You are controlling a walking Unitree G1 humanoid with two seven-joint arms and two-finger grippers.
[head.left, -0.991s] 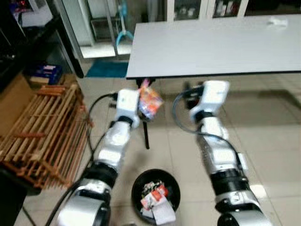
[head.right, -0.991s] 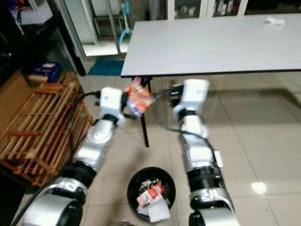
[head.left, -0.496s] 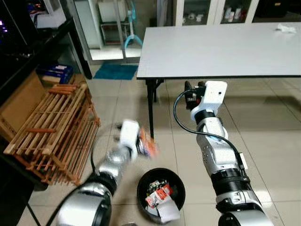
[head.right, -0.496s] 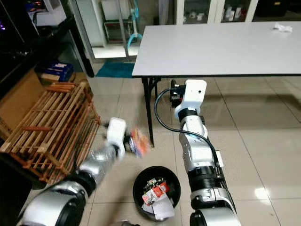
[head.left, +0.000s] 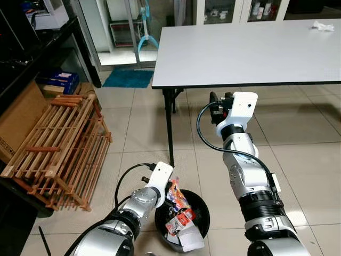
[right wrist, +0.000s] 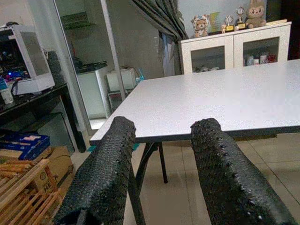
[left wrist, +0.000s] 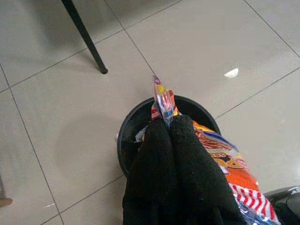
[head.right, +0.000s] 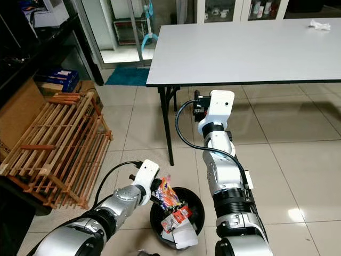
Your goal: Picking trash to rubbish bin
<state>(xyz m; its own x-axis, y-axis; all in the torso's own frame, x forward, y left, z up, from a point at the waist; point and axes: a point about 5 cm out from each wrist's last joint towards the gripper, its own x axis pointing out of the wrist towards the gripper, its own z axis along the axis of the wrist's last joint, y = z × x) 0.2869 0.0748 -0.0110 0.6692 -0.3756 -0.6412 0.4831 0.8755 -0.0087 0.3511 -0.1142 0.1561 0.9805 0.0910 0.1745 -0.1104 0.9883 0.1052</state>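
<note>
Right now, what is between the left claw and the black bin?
An orange snack wrapper, pinched in the shut left claw, hangs over the black bin, seen in the left wrist view.

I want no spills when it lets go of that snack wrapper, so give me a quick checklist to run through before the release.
1. Left pincer shut on the wrapper: ok.
2. Wrapper above the bin opening: ok; the left wrist view shows the rim beneath it.
3. Room in the bin: cannot tell; trash is piled inside.
4. Right pincer out of the way: ok, open and raised towards the table.
5. Table leg apart from the bin: ok.
</note>
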